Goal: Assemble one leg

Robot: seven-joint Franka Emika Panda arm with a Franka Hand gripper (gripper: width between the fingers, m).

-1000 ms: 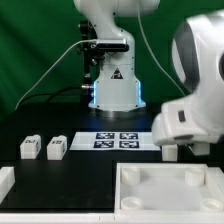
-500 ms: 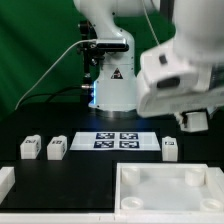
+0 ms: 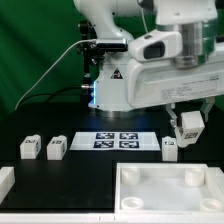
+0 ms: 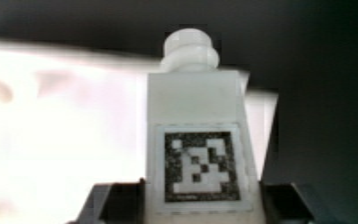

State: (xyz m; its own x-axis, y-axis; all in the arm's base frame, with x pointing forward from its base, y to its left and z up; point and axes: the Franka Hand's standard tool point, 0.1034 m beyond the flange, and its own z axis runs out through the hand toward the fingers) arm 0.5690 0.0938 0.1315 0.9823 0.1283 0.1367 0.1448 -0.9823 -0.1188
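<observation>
The jaws are closed on the leg (image 4: 197, 110). In the wrist view the dark fingers (image 4: 115, 203) press its two sides near the tagged end, the square tag faces the camera, and a rounded peg sticks out of the far end, away from the jaws. In the exterior view the gripper (image 3: 188, 130) points downward with the same leg (image 3: 189, 122) between its fingers, apparently clear of the black table (image 3: 90, 170).

Just below the jaws, slightly toward the exterior view's left, another leg (image 3: 170, 148) lies on the table, apart from the held one. Further toward the exterior view's left of the jaws lies the marker board (image 3: 120, 139), flat in front of the arm's base. Well beyond it on that side two more legs lie side by side, the nearer leg (image 3: 57, 148) and the farthest leg (image 3: 29, 148). Below the jaws and closer to the camera sits the tray (image 3: 128, 190), its raised rim facing up.
</observation>
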